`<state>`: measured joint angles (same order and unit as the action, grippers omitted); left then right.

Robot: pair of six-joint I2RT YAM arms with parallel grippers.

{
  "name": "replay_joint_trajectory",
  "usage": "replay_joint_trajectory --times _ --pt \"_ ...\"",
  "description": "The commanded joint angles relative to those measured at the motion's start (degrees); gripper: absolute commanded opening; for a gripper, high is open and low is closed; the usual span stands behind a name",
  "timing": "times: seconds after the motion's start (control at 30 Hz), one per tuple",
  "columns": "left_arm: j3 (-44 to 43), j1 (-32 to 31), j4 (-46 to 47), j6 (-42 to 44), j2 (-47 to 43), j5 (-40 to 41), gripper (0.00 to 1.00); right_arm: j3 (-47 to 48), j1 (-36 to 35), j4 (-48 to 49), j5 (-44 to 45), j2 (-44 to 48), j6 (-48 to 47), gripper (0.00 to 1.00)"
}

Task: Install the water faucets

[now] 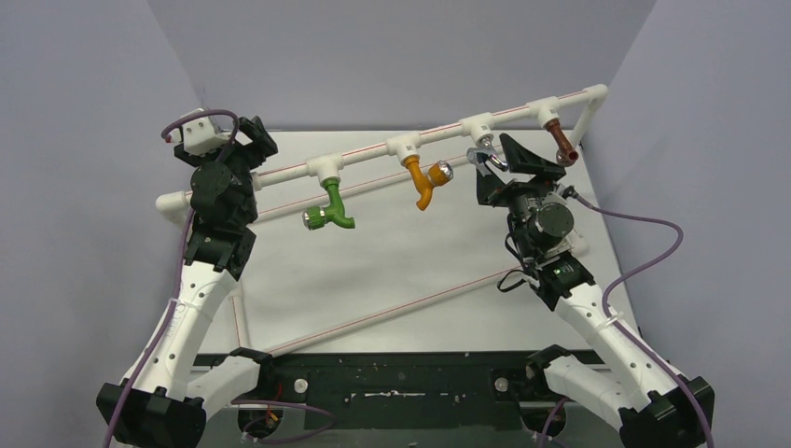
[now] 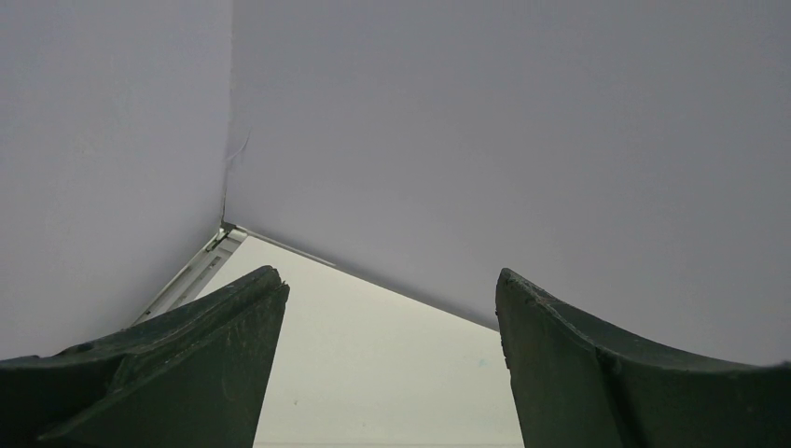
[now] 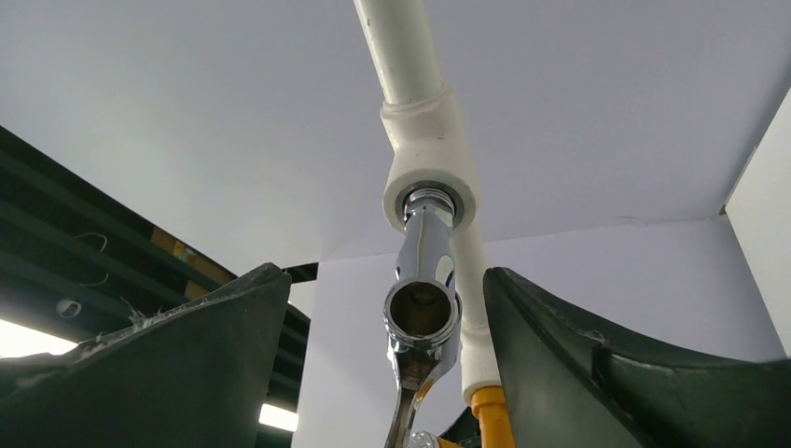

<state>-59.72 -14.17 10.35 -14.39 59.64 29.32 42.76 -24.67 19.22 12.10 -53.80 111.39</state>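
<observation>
Four faucets hang from tees on the white pipe rail: a green one, an orange one, a shiny chrome one and a brown one. My right gripper is open, its jaws on either side of the chrome faucet and not touching it. In the right wrist view the faucet sits in its white tee, between the jaws of the gripper. My left gripper is open and empty near the rail's left end. In its own view it faces the wall corner.
The pipe frame has a lower rail and a diagonal pipe lying across the white table. Grey walls close in the back and sides. A purple cable loops off the right arm.
</observation>
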Motion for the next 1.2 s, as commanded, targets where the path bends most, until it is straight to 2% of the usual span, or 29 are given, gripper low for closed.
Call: replay_joint_trajectory --times 0.0,0.2,0.4,0.53,0.7,0.93,1.03,1.17 --pt "5.85 -0.78 -19.83 -0.44 1.8 0.4 0.8 0.59 0.32 0.5 -2.2 2.97 -4.62 0.78" --pt "5.9 -0.77 -19.89 -0.46 1.73 0.45 0.8 1.54 1.11 -10.52 -0.43 9.23 -14.21 0.81" --pt "5.8 -0.78 -19.91 -0.55 1.84 0.01 0.8 5.84 1.35 -22.64 2.16 14.47 -30.22 0.83" --pt "5.83 -0.78 -19.8 -0.55 1.84 -0.03 0.8 8.84 1.34 -26.07 5.39 17.6 -45.22 0.84" --pt "5.87 -0.68 -19.82 -0.55 1.97 -0.01 0.8 10.94 1.29 -27.55 8.1 19.8 -64.26 0.78" --pt "5.85 -0.5 -19.67 -0.55 1.97 -0.27 0.8 14.44 1.37 -25.33 -6.07 17.54 -93.12 0.76" --pt "5.85 -0.44 -19.67 -0.64 1.97 -0.38 0.8 15.62 1.27 -26.56 -8.62 16.16 -103.11 0.79" --pt "5.85 -0.42 -19.69 -0.7 1.85 -0.58 0.8 13.39 1.24 -25.23 -10.66 16.12 -118.36 0.77"
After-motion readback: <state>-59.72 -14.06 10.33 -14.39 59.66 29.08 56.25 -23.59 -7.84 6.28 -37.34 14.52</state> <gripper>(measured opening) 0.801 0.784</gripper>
